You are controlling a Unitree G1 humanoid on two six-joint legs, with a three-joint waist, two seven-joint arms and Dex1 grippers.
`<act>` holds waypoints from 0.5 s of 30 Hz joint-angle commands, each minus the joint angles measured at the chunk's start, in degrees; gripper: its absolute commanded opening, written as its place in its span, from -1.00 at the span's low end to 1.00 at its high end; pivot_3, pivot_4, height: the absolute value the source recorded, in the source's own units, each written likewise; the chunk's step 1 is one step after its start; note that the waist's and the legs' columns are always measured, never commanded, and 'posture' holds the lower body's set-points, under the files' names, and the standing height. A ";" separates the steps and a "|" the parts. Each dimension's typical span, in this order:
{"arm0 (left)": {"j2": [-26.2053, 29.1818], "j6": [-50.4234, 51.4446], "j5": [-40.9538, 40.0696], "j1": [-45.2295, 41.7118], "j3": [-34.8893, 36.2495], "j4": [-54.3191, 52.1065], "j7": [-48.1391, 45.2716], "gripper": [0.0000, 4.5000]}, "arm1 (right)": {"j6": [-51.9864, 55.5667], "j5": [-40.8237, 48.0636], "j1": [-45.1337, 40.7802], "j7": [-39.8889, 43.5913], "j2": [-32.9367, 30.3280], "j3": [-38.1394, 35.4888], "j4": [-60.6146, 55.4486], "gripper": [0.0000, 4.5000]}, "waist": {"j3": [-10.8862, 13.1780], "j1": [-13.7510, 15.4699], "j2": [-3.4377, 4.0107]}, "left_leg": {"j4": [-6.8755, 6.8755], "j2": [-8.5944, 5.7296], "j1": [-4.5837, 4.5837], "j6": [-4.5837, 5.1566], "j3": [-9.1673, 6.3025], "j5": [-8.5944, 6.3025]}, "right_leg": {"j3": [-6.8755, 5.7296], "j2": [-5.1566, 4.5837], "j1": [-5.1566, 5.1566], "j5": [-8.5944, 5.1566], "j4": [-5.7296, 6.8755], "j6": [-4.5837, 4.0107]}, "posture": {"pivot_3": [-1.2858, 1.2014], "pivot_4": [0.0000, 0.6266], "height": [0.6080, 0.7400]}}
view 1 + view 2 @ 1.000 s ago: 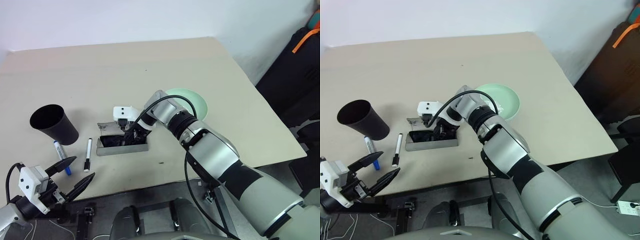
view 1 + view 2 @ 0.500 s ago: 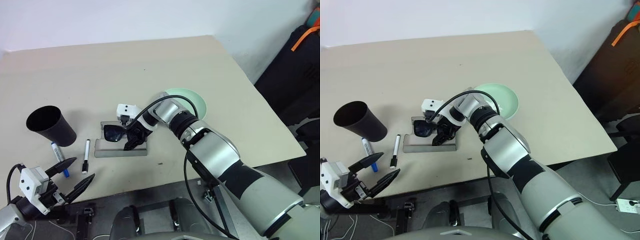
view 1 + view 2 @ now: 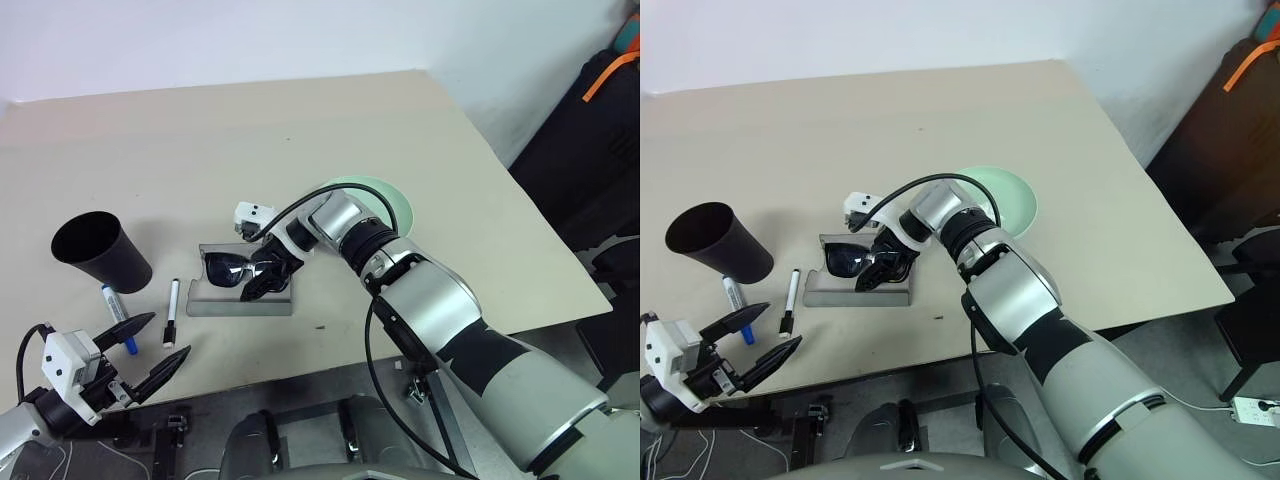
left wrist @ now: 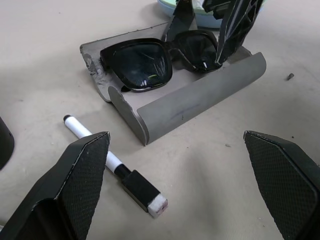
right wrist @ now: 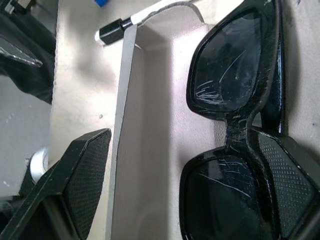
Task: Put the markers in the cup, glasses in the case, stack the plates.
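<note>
At the far left we see the black cup [image 3: 100, 249] standing upright on the table [image 3: 300, 140]. Near it lie the blue-capped marker [image 3: 121, 315] and, just to its right, the black-capped marker [image 3: 171, 312]. Our left gripper [image 3: 140, 346] hovers at the near table edge, fingers wide apart, holding nothing. To the right, the glasses [image 3: 236, 268] lie in the open grey case [image 3: 240, 297]. Our right gripper [image 3: 878, 270] is over them with fingers spread, one finger [image 5: 280, 185] against the frame. Farther right sits the green plate [image 3: 395, 200].
</note>
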 commanded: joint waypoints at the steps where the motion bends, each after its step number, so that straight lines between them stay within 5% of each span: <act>1: 0.70 0.45 -0.43 -0.06 -0.12 -1.92 0.45 1.00 | 1.57 1.69 -2.73 -0.65 2.63 -1.60 -0.01 0.95 | 0.00 0.00 0.00 | 0.00 0.00 0.00 0.00 0.00 0.00 | -0.01 -0.01 0.00 0.00 0.00 0.00 | 0.03 -0.52 0.78; 15: 0.61 1.02 -0.43 -0.34 -0.31 -2.29 0.55 1.00 | 6.69 3.35 -3.36 1.94 3.05 -1.21 -1.86 0.95 | -0.02 0.01 -0.03 | 0.00 0.00 0.00 0.00 0.00 0.01 | -0.11 -0.01 0.00 0.04 0.05 0.07 | 0.03 -0.52 0.78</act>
